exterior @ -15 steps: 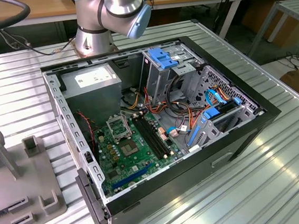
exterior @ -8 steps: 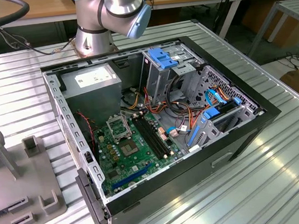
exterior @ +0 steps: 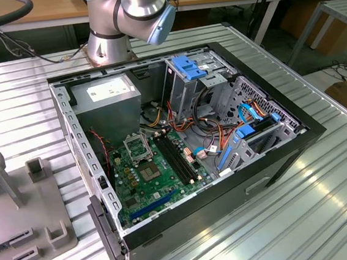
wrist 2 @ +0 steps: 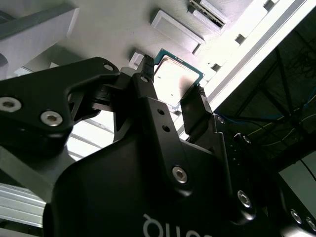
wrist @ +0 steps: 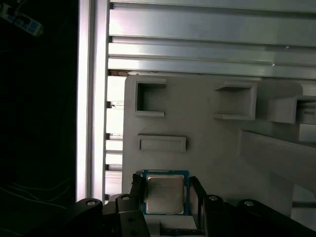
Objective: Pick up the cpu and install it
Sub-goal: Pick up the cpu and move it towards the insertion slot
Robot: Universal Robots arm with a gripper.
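Note:
The cpu [wrist: 165,193] is a small square chip with a silvery top and a green rim, also seen in the second wrist view [wrist 2: 174,75]. My gripper [wrist: 166,195] is shut on it, one black finger [wrist: 136,191] pressed against each side. It hangs above the grey fixture tray [wrist: 207,148]; whether it touches the tray I cannot tell. In the exterior view the open computer case [exterior: 297,133] holds the green motherboard [exterior: 166,183], with its metal-framed socket [exterior: 139,147] near the board's far end.
The grey fixture tray [exterior: 15,213] with raised blocks lies at the exterior view's left on the ribbed metal table [exterior: 305,215]. The arm's base [exterior: 110,44] stands behind the case. Drive cages, blue brackets and cables crowd the case's right half. A table edge [wrist: 94,98] runs beside the tray.

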